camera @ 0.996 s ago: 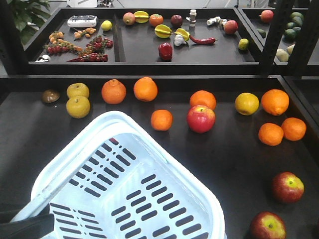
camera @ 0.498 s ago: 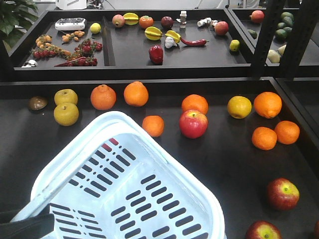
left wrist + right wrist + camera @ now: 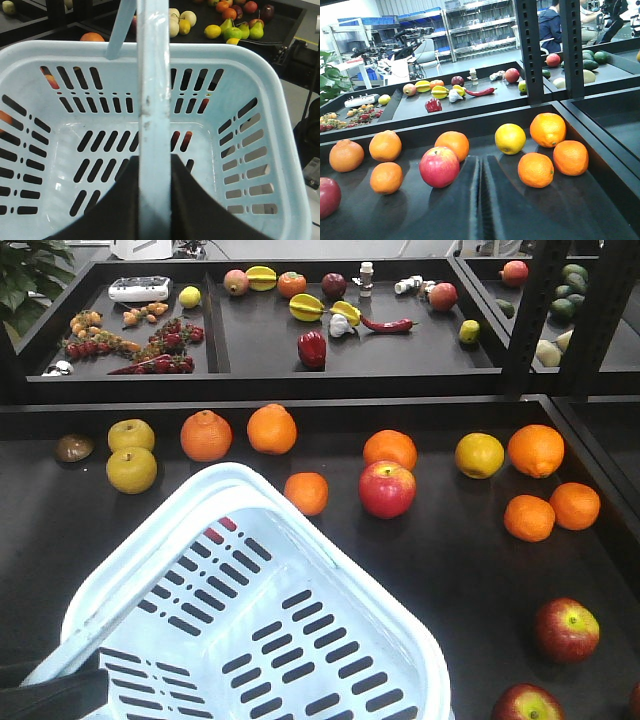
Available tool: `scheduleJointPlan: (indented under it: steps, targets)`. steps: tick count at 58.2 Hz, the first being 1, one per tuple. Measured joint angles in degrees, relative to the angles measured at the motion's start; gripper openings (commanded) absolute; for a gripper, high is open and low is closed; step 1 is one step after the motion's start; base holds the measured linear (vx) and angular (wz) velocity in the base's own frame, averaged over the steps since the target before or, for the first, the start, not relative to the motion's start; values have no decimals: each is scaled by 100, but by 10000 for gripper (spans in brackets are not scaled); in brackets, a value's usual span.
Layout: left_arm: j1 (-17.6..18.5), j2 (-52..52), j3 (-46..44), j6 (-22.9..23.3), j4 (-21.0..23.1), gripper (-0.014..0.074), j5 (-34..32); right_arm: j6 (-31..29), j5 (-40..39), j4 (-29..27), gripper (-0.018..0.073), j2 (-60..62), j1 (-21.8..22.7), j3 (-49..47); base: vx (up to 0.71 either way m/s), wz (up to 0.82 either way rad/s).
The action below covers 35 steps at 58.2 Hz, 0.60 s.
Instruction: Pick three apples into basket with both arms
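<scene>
**Apples, three of at least five.** All on the desk (image 3: 450, 560), none in the basket.
- Far apple (image 3: 387, 489): at 1 o'clock from the basket. A small orange (image 3: 305, 493) sits near it at its 9 o'clock, and a larger orange (image 3: 390, 448) just beside it at 12.
- Right apple (image 3: 567, 629): at 3 o'clock from the basket, well apart from other fruit.
- Near apple (image 3: 527, 705): at 4 o'clock, cut by the lower frame edge.

**Basket (image 3: 255, 545).** Lower left of the front view, tilted, and empty; only the slotted bottom shows.

**Left gripper (image 3: 154, 165).** Clamped on the basket's handle (image 3: 152, 75). Its dark fingers flank the pale bar on both sides, and the basket hangs below.

**Right gripper (image 3: 480, 162).** The fingers are drawn almost together, with only a thin slit between them. It holds nothing and touches nothing. The far apple lies at its 10 o'clock in the right wrist view, beside the small orange.

**Step in hand.** By my reading, this is the approach to the first pick. The basket is carried and no apple has been taken.

**Next move, as judged.** You must spread the right gripper wide before you reach, since the slit is too narrow for an apple. Line it up on the far apple and come down clear of the two oranges. Keep the left clamp firm on the handle.
</scene>
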<state>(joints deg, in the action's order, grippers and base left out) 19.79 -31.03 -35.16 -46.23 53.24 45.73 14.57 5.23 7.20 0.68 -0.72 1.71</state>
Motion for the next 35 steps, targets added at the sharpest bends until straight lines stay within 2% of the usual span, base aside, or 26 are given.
scheduleJointPlan:
  steps: [35]
  targets:
    - [0,0,0,0,0,-6,0,0,0,0,-5,0,0,0,0,0]
